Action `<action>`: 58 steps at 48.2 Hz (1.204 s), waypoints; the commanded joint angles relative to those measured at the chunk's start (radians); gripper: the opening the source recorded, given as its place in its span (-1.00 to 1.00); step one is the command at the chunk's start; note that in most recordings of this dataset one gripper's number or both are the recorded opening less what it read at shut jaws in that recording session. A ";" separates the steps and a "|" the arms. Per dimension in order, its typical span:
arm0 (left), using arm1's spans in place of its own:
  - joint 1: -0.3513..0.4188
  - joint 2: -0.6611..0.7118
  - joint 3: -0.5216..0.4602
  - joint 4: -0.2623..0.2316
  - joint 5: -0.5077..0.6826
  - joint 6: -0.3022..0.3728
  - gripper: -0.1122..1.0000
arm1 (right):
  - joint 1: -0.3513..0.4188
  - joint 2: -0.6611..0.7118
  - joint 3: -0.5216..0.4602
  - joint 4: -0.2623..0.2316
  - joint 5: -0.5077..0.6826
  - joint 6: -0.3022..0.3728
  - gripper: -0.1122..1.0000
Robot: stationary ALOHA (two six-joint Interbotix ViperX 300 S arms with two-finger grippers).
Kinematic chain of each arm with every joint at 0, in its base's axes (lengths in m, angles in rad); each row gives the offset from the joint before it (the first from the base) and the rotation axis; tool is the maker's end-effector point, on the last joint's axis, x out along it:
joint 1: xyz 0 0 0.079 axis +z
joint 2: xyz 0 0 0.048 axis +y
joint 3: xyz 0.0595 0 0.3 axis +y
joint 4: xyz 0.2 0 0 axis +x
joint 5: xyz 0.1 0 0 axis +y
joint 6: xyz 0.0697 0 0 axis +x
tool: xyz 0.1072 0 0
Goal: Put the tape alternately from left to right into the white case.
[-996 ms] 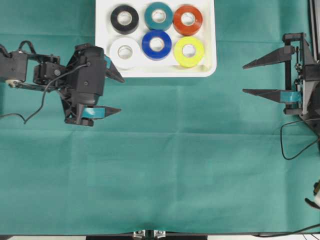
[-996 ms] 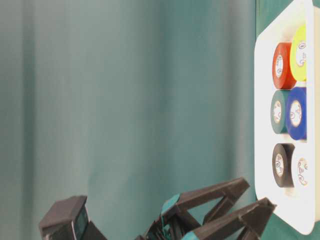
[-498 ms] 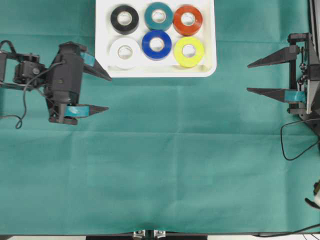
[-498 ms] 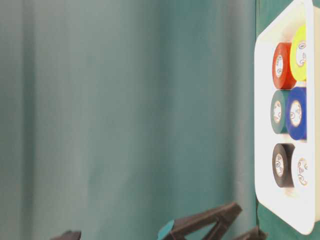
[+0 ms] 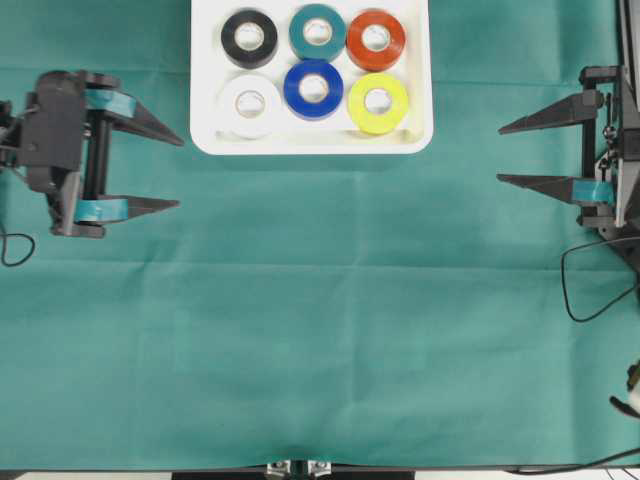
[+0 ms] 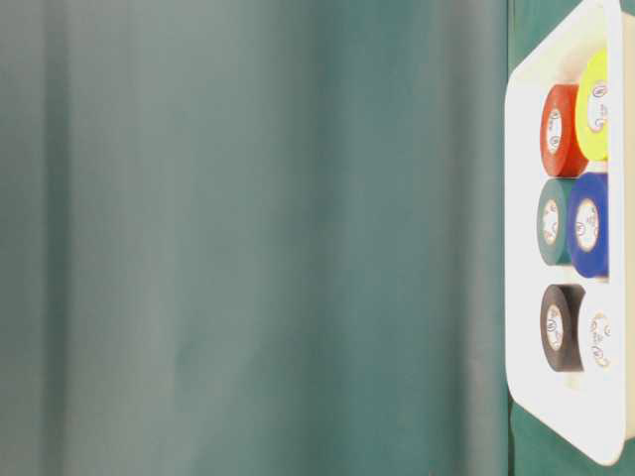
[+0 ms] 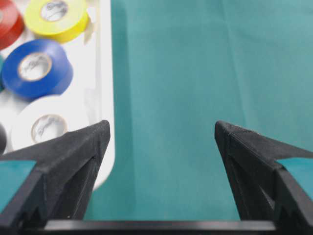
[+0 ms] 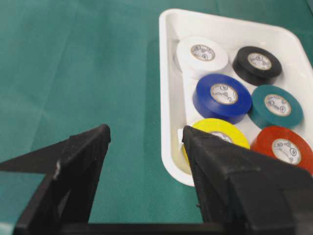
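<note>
all six rolls of tape (image 5: 314, 88) lay in the white case (image 5: 206, 110); left gripper (image 5: 178, 172) and right gripper (image 5: 503, 154) stood wide apart, empty.

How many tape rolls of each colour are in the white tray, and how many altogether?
All sit inside the white case.
white roll: 1
black roll: 1
blue roll: 1
teal roll: 1
yellow roll: 1
orange-red roll: 1
Total: 6 rolls
</note>
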 commanded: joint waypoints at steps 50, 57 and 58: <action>0.020 -0.399 0.202 -0.003 -0.012 -0.003 0.65 | 0.002 -0.021 0.005 0.002 -0.002 0.002 0.43; 0.018 -0.457 0.232 -0.003 -0.012 -0.003 0.65 | 0.002 -0.035 0.008 0.003 -0.002 0.002 0.43; 0.020 -0.466 0.236 -0.003 -0.012 -0.002 0.65 | 0.002 -0.038 0.009 0.003 -0.002 0.002 0.43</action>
